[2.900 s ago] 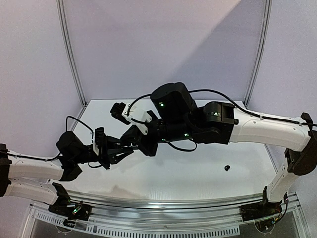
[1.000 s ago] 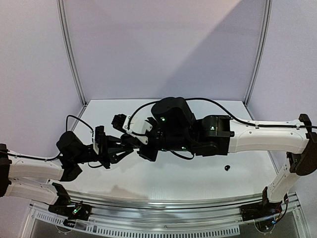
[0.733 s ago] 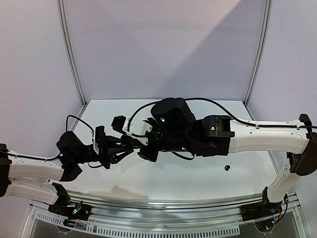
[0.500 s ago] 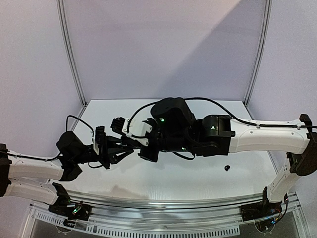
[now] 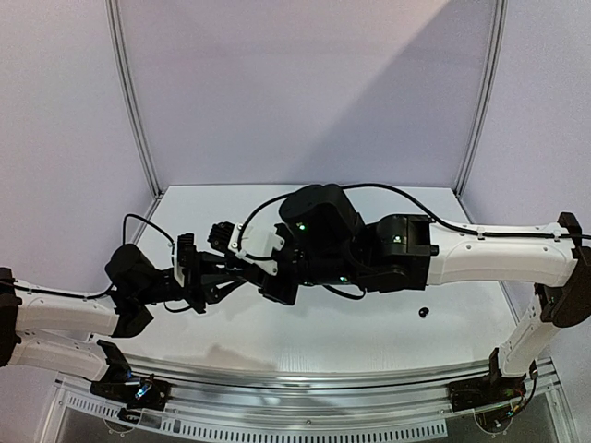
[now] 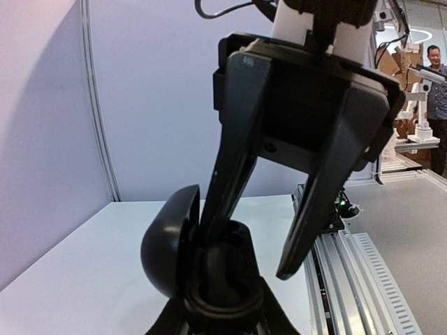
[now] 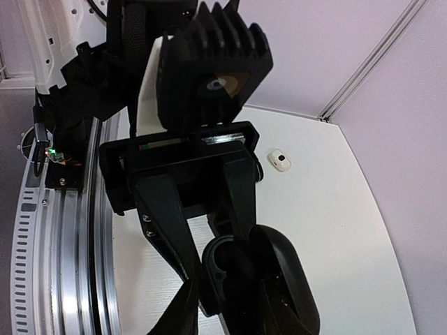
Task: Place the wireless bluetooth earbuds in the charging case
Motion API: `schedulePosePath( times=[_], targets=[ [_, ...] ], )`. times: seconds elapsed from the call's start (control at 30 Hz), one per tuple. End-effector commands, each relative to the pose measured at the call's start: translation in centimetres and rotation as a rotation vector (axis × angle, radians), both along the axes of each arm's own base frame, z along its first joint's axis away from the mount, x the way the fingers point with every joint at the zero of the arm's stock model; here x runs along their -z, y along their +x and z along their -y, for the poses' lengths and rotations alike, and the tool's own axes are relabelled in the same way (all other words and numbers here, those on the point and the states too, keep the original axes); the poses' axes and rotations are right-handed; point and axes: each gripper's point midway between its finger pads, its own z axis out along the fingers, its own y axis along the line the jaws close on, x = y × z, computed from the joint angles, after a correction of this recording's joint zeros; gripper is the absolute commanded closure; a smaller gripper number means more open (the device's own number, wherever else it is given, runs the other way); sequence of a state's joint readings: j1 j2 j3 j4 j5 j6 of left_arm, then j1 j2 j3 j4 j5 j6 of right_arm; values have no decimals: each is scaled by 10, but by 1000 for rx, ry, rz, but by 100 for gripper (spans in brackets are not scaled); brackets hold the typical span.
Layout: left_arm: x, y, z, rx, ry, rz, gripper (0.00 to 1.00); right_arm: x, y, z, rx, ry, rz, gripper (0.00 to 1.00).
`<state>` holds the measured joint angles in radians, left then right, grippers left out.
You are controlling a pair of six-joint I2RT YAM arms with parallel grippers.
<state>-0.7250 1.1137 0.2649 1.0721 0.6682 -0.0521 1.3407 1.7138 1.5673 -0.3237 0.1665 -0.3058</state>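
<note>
Left tool [image 5: 235, 274]: clamped on one black oval charging case [image 6: 167, 248], lid swung open, held above the white surface [image 5: 351, 341].
Right tool [image 6: 248, 252]: fingers apart, straddling the case from above; one finger dips into the cup and hides its inside.
Black earbud [image 5: 423, 312]: one, tiny, on the surface, well apart from both tools.
Small whitish dark-spotted piece [image 7: 279, 160]: one, on the surface, clear of both tools.

Left of centre, above white table [image 5: 351, 341]: open black oval charging case [image 6: 171, 244] in left gripper [image 5: 231, 275], right gripper [image 6: 248, 255] meeting it from right; small black earbud [image 5: 424, 312] on table, well right.
</note>
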Motion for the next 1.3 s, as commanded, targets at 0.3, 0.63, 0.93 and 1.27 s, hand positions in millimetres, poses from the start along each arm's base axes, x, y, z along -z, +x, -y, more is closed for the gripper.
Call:
schedulePosePath(
  times=[0.3,0.63,0.93,1.27],
  targets=[
    [-19,4,-2,-16,-36,32,100,-111,-13,16,-19,307,-38,65],
    [-24,8,-1,-18,-51,-34,100,-162,17,63,197,510,-159,60],
    [-32,8,0,20,-73,-193,100,-69,110,181,865,414,-569,47],
    [-43,2,-1,36,-65,-189,100,111,98,327,1533,-140,-825,43]
  ],
)
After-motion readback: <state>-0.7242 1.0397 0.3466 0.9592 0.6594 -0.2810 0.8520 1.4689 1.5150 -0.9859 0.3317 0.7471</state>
